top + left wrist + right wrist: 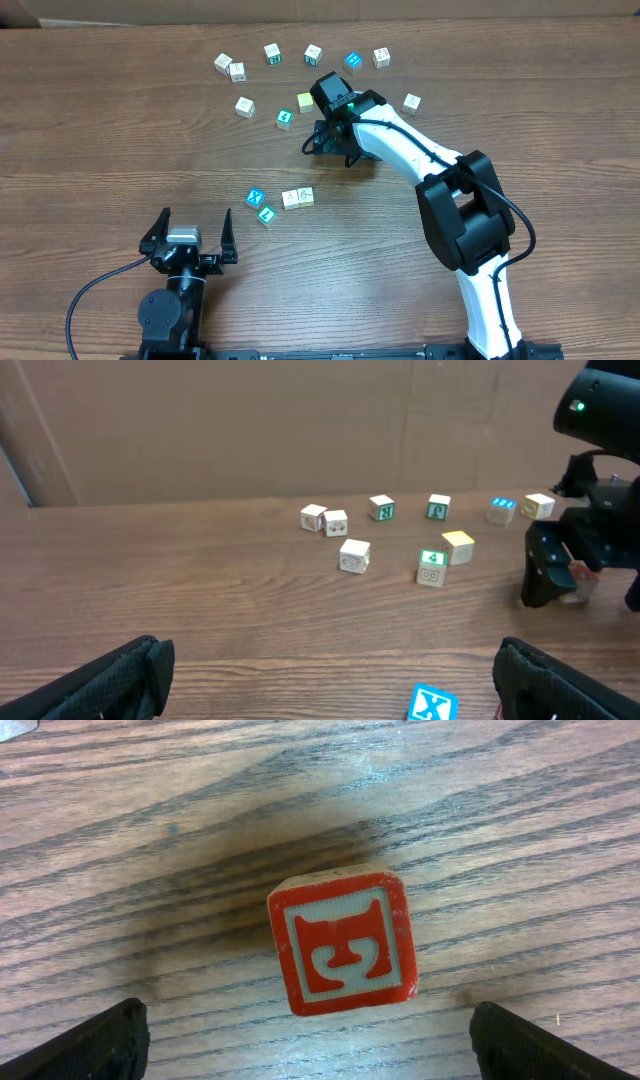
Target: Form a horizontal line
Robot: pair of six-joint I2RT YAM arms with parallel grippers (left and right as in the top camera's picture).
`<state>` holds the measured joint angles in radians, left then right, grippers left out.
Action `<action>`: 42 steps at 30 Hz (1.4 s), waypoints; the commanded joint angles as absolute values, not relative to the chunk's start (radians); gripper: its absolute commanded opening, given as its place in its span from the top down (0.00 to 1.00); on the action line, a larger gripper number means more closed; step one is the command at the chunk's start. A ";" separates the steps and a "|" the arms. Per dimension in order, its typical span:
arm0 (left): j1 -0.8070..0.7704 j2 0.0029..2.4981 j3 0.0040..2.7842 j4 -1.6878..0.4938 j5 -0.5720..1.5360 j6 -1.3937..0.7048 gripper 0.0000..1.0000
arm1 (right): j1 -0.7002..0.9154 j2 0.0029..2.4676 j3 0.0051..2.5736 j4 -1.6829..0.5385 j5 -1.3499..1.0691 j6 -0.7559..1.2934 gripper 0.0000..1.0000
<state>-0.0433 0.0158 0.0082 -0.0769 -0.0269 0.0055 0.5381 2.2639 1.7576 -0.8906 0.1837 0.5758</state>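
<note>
Right pincer [312, 1042] hangs wide open, holding nothing, w/ the red cube [343, 942] on the worktop [520, 840] btwn its tips. Part-made row, i.e. blue X cube [255, 196], teal cube [266, 214] and two cream cubes [292, 198], lies well apart, nearer my left pincer [196, 222], also open and empty. Risk: red cube sits a bit skewed, so closing may twist or squirt it. Carrying it over could knock the row.

Blue X cube [432, 705] partly off-frame.
</note>
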 commanded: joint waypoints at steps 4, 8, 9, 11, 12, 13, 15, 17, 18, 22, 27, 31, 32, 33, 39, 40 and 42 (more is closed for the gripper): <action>-0.039 0.003 0.004 -0.076 -0.022 -0.023 0.01 | 0.535 2.268 1.753 -0.887 0.194 0.576 0.00; -0.039 0.003 0.004 -0.076 -0.021 -0.023 0.00 | 0.535 2.268 1.753 -0.887 0.194 0.576 0.00; -0.040 0.003 0.004 -0.076 -0.021 -0.023 0.00 | 0.535 2.268 1.753 -0.887 0.194 0.576 0.00; -0.040 0.003 0.005 -0.075 -0.021 -0.023 0.00 | 0.535 2.268 1.753 -0.887 0.194 0.576 0.00; -0.040 0.003 0.004 -0.076 -0.021 -0.023 0.00 | 0.535 2.268 1.753 -0.887 0.194 0.576 0.00; -0.039 0.003 0.004 -0.076 -0.021 -0.023 0.01 | 0.535 2.268 1.753 -0.887 0.194 0.576 0.00; -0.039 0.004 0.005 -0.076 -0.021 -0.023 0.00 | 0.535 2.268 1.753 -0.887 0.194 0.576 0.00; -0.039 0.004 0.004 -0.076 -0.021 -0.023 0.00 | 0.535 2.268 1.753 -0.887 0.194 0.576 0.00; -0.039 0.004 0.005 -0.076 -0.021 -0.023 0.00 | 0.535 2.268 1.753 -0.887 0.194 0.576 0.00; -0.039 0.004 0.005 -0.076 -0.021 -0.023 0.01 | 0.535 2.268 1.753 -0.887 0.194 0.576 0.00; -0.039 0.004 0.005 -0.076 -0.021 -0.023 0.00 | 0.535 2.268 1.753 -0.887 0.194 0.576 0.00; -0.039 0.004 0.005 -0.076 -0.021 -0.023 0.01 | 0.535 2.268 1.753 -0.887 0.194 0.576 0.00; -0.039 0.004 0.004 -0.076 -0.021 -0.023 0.01 | 0.535 2.268 1.753 -0.887 0.194 0.576 0.00; -0.039 0.004 0.005 -0.076 -0.021 -0.023 0.01 | 0.535 2.268 1.753 -0.887 0.194 0.576 0.00; -0.039 0.004 0.005 -0.076 -0.021 -0.023 0.01 | 0.535 2.268 1.753 -0.887 0.194 0.576 0.00; -0.039 0.004 0.005 -0.076 -0.021 -0.023 0.00 | 0.535 2.268 1.753 -0.887 0.194 0.576 0.00; -0.039 0.004 0.005 -0.076 -0.021 -0.023 0.00 | 0.535 2.268 1.753 -0.887 0.194 0.576 0.00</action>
